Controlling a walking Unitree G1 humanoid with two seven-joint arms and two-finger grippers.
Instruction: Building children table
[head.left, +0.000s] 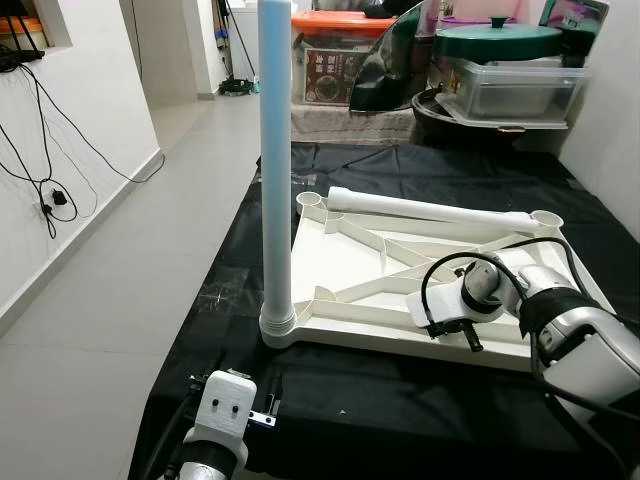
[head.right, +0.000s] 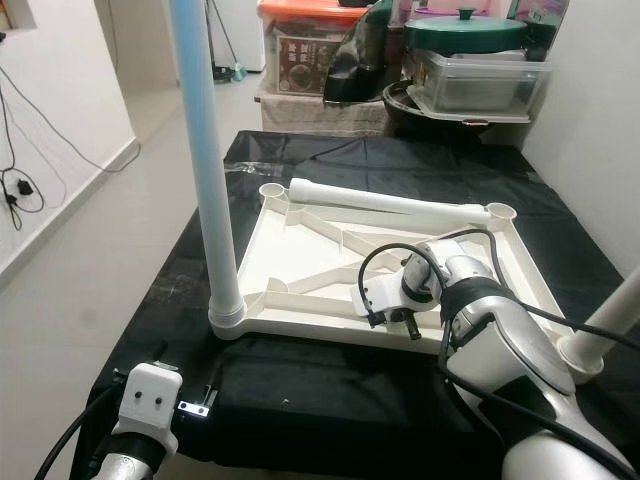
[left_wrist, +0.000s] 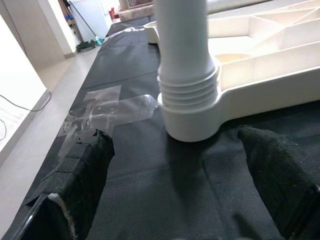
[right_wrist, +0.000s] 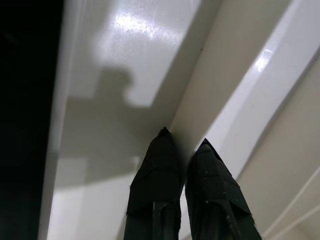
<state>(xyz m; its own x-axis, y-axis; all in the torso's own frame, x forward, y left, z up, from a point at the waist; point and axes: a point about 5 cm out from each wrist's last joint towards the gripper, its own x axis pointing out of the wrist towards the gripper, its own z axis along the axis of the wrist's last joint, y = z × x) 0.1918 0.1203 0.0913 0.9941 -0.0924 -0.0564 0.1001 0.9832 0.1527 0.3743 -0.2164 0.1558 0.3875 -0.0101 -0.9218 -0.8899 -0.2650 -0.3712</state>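
You're looking at a black cloth (head.left: 380, 400) on a table, storage boxes (head.left: 510, 85) at 12 o'clock. Your left gripper (left_wrist: 175, 170), at 7 o'clock, is spread wide before the upright table leg (head.left: 274, 170) in its corner socket. The upturned white tabletop (head.left: 350, 255) lies centre. Your right gripper (right_wrist: 182, 150), fingers nearly together, presses a rib at 4 o'clock. No label reads clearly.

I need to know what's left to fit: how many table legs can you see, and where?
3: an upright leg in the tabletop's near-left corner socket, a loose leg lying along its far edge, another leg at the near-right corner. Others may be hidden.
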